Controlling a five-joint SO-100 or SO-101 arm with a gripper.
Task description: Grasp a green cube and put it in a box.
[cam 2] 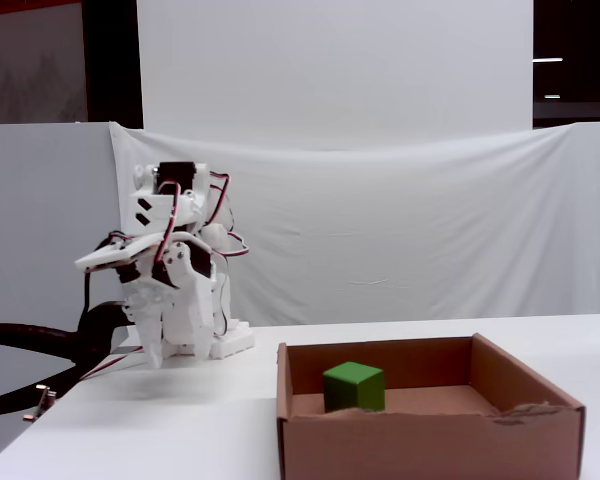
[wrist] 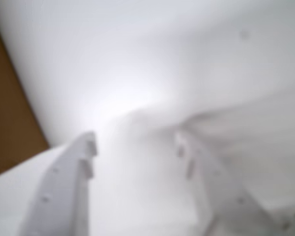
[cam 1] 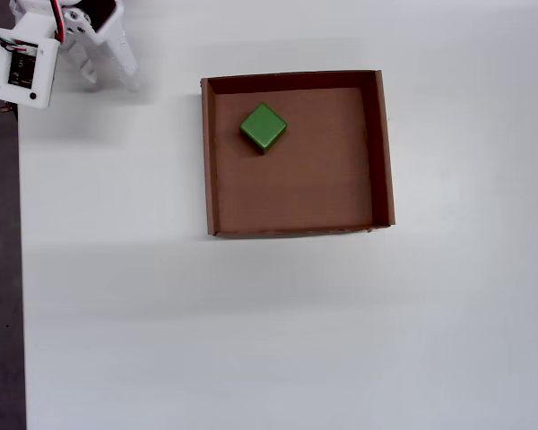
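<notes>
The green cube (cam 1: 264, 127) rests on the floor of the box (cam 1: 383, 152), near its far left corner in the overhead view. In the fixed view the cube (cam 2: 355, 386) sits left of centre inside the box (cam 2: 430, 445). My white gripper (cam 1: 108, 76) is folded back at the table's top left corner, well apart from the box. In the fixed view the gripper (cam 2: 156, 350) points down at the table. In the wrist view the gripper (wrist: 136, 142) is open and empty over white table, and the picture is blurred. The cube is out of that view.
The table's left edge (cam 1: 20, 269) runs just beside the arm base. A white cloth backdrop (cam 2: 400, 230) hangs behind the table. A brown area (wrist: 5, 113) fills the wrist view's left edge; I cannot tell what it is.
</notes>
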